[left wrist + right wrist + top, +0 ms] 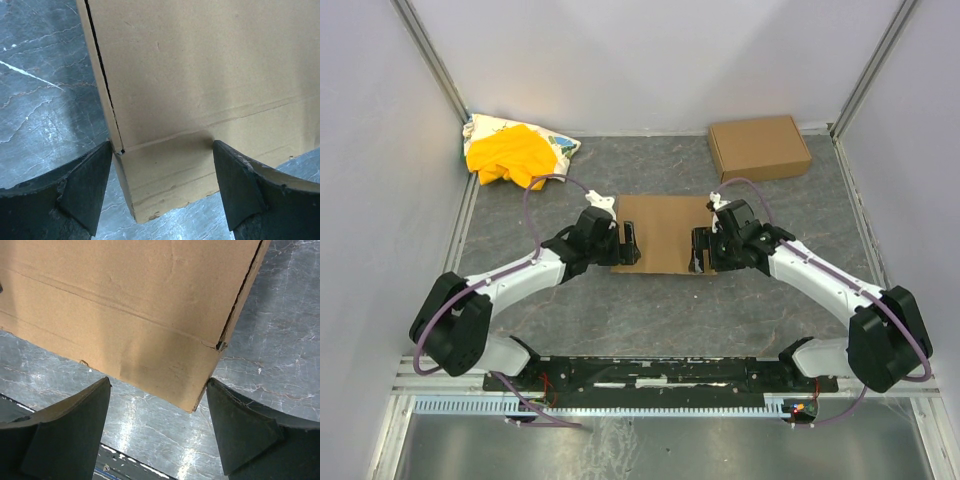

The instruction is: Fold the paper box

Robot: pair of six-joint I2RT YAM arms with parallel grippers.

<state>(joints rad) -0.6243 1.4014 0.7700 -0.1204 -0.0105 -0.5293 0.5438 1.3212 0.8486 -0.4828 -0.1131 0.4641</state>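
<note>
The paper box is a folded-up brown cardboard box with its lid down, lying on the grey table, midway between the arms. My left gripper is open at the box's left near corner; in the left wrist view the box with a slit and creases lies between the spread fingertips. My right gripper is open at the box's right near corner; in the right wrist view the box's corner sits between the spread fingertips, the right one touching its edge. Neither gripper holds anything.
A ready-made closed brown cardboard box sits at the back right. A yellow-and-white cloth heap lies in the back left corner. White walls close in the table on three sides. A black rail runs along the near edge.
</note>
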